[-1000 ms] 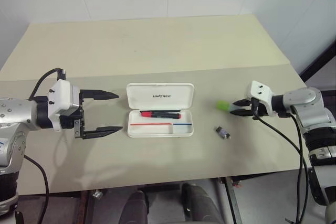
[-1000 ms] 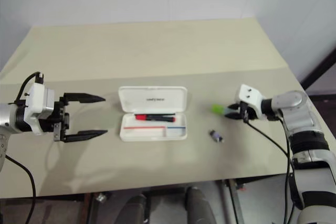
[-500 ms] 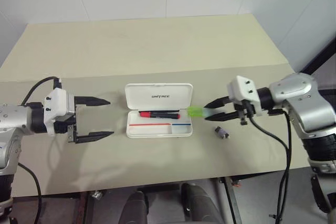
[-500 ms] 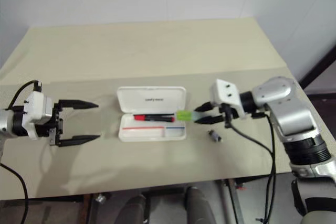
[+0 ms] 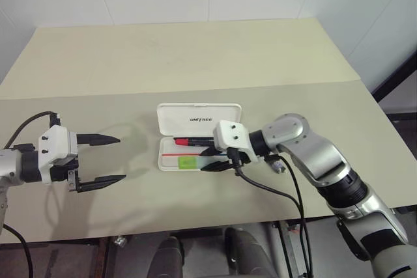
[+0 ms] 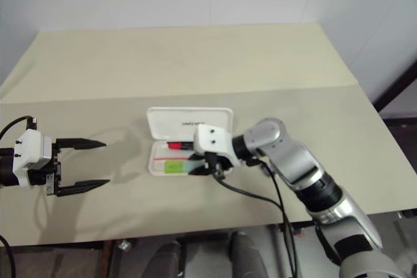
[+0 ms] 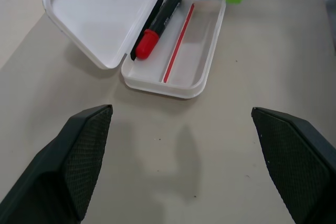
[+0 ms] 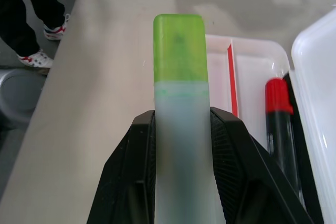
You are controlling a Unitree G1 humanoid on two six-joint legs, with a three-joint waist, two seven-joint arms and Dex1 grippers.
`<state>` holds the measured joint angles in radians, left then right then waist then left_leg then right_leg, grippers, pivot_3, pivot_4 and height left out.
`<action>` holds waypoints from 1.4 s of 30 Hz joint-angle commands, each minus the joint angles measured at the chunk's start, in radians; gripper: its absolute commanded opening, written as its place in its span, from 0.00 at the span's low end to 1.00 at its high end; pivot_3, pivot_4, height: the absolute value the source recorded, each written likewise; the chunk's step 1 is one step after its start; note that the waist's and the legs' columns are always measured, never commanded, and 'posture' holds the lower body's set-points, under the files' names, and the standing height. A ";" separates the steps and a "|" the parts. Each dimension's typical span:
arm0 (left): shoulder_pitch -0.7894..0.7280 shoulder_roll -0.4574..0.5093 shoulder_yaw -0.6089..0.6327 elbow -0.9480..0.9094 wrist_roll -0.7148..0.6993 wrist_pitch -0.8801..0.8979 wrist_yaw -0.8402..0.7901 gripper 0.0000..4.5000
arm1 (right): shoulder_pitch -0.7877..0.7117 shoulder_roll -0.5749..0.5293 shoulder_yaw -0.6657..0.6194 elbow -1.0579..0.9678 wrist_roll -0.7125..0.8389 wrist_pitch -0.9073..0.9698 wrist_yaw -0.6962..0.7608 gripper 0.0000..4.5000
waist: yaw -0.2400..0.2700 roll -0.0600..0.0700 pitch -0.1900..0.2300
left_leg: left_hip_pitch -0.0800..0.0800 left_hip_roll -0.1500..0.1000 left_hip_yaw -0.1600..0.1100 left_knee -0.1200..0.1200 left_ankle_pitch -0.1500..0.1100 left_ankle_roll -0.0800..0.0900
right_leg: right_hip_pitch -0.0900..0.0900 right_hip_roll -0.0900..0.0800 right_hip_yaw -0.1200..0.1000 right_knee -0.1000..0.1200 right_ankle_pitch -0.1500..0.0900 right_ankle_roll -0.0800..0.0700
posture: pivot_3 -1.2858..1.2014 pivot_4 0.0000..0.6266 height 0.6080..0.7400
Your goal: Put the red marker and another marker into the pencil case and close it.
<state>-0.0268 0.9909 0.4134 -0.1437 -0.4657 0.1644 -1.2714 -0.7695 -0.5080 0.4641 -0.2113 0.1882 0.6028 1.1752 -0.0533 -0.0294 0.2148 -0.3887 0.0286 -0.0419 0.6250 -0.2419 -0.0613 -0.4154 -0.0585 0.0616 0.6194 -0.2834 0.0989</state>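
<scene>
Left end effector point(image 5: 112, 159) spread wide and empty, well left of the open pencil case point(image 5: 228, 119) on the worktop point(image 5: 195, 56); red marker point(image 5: 193, 140) inside it; right end effector point(image 5: 210, 161) grasps green marker point(image 5: 189, 162) over its near edge.

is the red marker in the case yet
Yes. The red marker lies flat in the tray of the open pencil case, along the hinge side, beside the raised lid.
</scene>
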 commanded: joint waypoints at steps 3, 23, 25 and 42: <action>0.006 0.012 0.036 -0.036 -0.013 0.008 0.021 1.00 | -0.056 0.068 0.035 0.046 -0.034 -0.024 -0.033 0.24 | -0.002 0.000 0.000 | 0.000 0.000 0.000 0.000 0.000 0.000 | 0.000 0.000 0.000 0.000 0.000 0.000 | 0.52 0.24 1.00; 0.031 0.004 0.043 -0.076 -0.022 0.031 0.060 1.00 | -0.120 0.242 0.118 0.237 -0.123 -0.091 -0.060 0.24 | -0.003 -0.001 -0.001 | 0.000 0.001 0.000 -0.008 0.000 0.000 | -0.004 0.001 -0.001 0.003 0.004 0.007 | 0.52 0.24 1.00; 0.030 0.005 0.040 -0.076 -0.021 0.030 0.062 1.00 | -0.124 0.251 0.117 0.262 -0.136 -0.101 -0.069 0.24 | -0.004 -0.001 -0.001 | 0.000 0.001 0.000 -0.008 0.000 0.000 | -0.004 0.001 -0.001 0.003 0.004 0.007 | 0.52 0.24 1.00; 0.010 0.005 0.021 -0.070 -0.016 0.027 0.067 1.00 | -0.134 0.226 0.088 0.319 -0.170 -0.162 -0.034 0.86 | -0.004 -0.001 -0.001 | -0.001 0.001 0.000 -0.010 0.000 0.000 | -0.007 0.001 -0.001 0.003 0.005 0.010 | 0.52 0.24 1.00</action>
<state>-0.0058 0.9907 0.4191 -0.1926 -0.4682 0.1962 -1.2124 -0.8804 -0.2843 0.5813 0.1223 0.0132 0.4585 1.1402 -0.0574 -0.0303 0.2142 -0.3894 0.0293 -0.0422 0.6148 -0.2418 -0.0614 -0.4227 -0.0572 0.0602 0.6229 -0.2783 0.1084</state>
